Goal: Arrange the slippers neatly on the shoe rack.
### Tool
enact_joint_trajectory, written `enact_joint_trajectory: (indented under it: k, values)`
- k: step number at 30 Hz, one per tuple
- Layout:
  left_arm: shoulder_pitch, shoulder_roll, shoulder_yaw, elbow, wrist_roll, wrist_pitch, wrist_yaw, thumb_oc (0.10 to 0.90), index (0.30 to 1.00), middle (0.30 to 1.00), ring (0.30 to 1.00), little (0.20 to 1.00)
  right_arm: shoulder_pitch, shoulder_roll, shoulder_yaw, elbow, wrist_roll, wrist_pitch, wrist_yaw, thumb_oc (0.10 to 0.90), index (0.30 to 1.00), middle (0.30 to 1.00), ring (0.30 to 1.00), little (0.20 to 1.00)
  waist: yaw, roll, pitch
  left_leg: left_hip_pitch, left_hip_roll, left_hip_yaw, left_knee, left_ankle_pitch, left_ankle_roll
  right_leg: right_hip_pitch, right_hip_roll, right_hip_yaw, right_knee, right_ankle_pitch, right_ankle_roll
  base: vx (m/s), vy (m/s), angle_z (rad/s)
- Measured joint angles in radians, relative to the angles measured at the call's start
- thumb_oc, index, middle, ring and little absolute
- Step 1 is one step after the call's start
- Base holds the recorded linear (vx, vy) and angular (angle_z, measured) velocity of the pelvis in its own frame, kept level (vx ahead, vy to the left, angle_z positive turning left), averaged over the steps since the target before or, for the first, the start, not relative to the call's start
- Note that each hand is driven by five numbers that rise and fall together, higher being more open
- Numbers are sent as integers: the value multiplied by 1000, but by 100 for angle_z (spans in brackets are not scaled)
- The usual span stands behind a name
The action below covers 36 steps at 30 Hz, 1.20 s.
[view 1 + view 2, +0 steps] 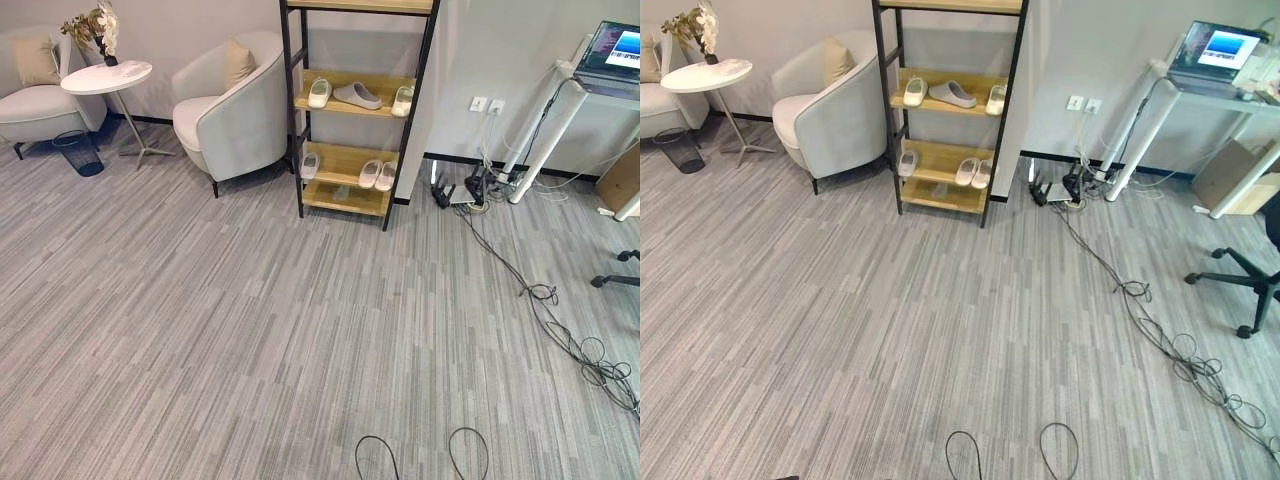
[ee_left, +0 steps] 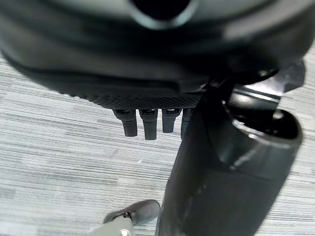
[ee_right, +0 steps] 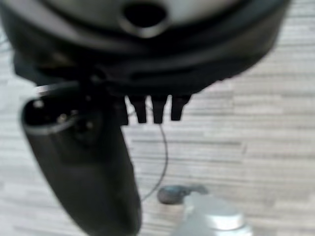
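**Operator:** Currently, what is the task status?

**Inspector:** The black-framed shoe rack with light wooden shelves [image 1: 345,165] stands at upper centre of the left eye view, well apart from the robot. Its upper shelf carries a white slipper [image 1: 319,93], a grey slipper lying crosswise [image 1: 357,96] and another white slipper [image 1: 403,100]. The lower shelf carries a single white slipper [image 1: 310,165] near the left post and a white pair side by side [image 1: 378,175]. No slipper lies on the grey striped carpet [image 1: 250,330]. Judgement: placement appears complete; what may remain is straightening the crosswise grey slipper and matching the separated ones.

**Operator:** State of the hands?

**Inspector:** The left hand [image 2: 147,123] hangs above the carpet, fingers extended downward, grasping nothing. The right hand [image 3: 152,110] is likewise released and carries nothing.

**Operator:** What differs between views?

**Inspector:** The right eye view includes a black office chair base [image 1: 1240,285] at right, mostly cut off in the left eye view. The left eye view includes a second pale armchair [image 1: 40,95] at upper left. Both wrist views supply the finger posture, which the eye views do not.
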State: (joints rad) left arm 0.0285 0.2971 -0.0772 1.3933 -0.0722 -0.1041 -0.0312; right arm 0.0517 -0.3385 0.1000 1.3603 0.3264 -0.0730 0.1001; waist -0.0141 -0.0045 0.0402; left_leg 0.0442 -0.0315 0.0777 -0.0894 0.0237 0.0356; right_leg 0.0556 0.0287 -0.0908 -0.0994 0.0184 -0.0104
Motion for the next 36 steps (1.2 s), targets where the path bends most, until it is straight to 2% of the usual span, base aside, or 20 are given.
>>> enact_joint_trajectory:
  k: [9,12,23,24,27,28,29,30,31,33,34,35,36]
  values:
    - [8,-12,-2,-9,16,1,-1,800,900,900,900,900,3,9,11,-13,-47,-3,-6,800,900,900,900,900,3,5,2,-3,0,-17,0,3,-4,0,-1,-17,0,-3,2,1,-22,5]
    - [4,-21,-38,-26,16,1,0,800,900,900,900,900,5,11,25,-16,-58,-3,-8,800,900,900,900,900,2,9,5,-12,0,-18,0,4,-6,-7,-1,-18,0,-3,2,4,-48,2]
    - [-43,-37,-117,-78,35,0,6,800,900,900,900,900,-49,16,66,-44,-77,-4,-18,800,900,900,900,900,1,35,76,-43,5,-17,16,11,-13,-36,2,-18,1,-4,-1,1,-97,0]
    - [-59,-36,-119,-79,35,-2,7,800,900,900,900,900,-74,20,68,-44,-76,-5,-19,800,900,900,900,900,2,31,101,-78,8,-11,66,-4,-33,-53,1,-12,12,-17,-14,32,-121,-12]
    - [-74,-36,-117,-76,35,-2,19,800,900,900,900,900,-97,30,68,-42,-77,-6,-18,800,900,900,900,900,7,19,123,-139,6,-12,166,-16,-53,-64,-2,-1,14,-3,-39,42,-170,-9]
    - [-88,-30,-105,-81,30,-10,27,800,900,900,900,900,-98,36,67,-43,-76,-11,-19,800,900,900,900,900,7,9,142,-180,4,-16,253,-33,-71,-69,-13,1,29,-11,-48,92,-152,6]
    - [-113,-9,-114,-80,36,-11,26,800,900,900,900,900,-97,46,69,-40,-77,-6,-18,800,900,900,900,900,18,-13,160,-259,-4,-21,405,-25,-91,-65,-30,0,43,-14,-68,172,-169,-1]
    - [-119,-19,-117,-82,35,-11,27,800,900,900,900,900,-94,45,71,-40,-79,-4,-18,800,900,900,900,900,28,-15,173,-319,-2,-29,515,-9,-113,-75,-33,6,74,-29,-90,159,-104,-1]
    - [-121,-17,-127,-83,34,-11,25,800,900,900,900,900,-89,43,77,-35,-80,-4,-19,800,900,900,900,900,23,-23,185,-350,1,-25,574,-16,-109,-68,-36,-2,70,-37,-85,298,5,-2]
    - [-112,-30,-156,-81,37,-10,24,800,900,900,900,900,-78,42,89,-31,-84,2,-20,800,900,900,900,900,23,-15,188,-372,41,-6,541,-19,-103,-40,-23,-18,43,-34,-88,360,47,6]
    - [-106,-31,-155,-77,39,-9,26,800,900,900,900,900,-74,42,88,-33,-86,4,-19,800,900,900,900,900,24,-13,189,-362,60,2,412,-11,-103,-28,-14,-17,23,-36,-85,280,48,6]
    - [-102,-32,-155,-74,42,-9,26,800,900,900,900,900,-74,42,89,-31,-86,7,-20,800,900,900,900,900,28,-10,191,-363,68,3,339,-1,-120,-23,-9,-17,13,-36,-83,541,92,9]
    - [-105,-35,-156,-67,45,-9,26,800,900,900,900,900,-76,38,89,-30,-86,16,-20,800,900,900,900,900,31,-1,199,-355,69,-6,186,23,-149,-17,-1,-12,6,-35,-79,283,45,4]
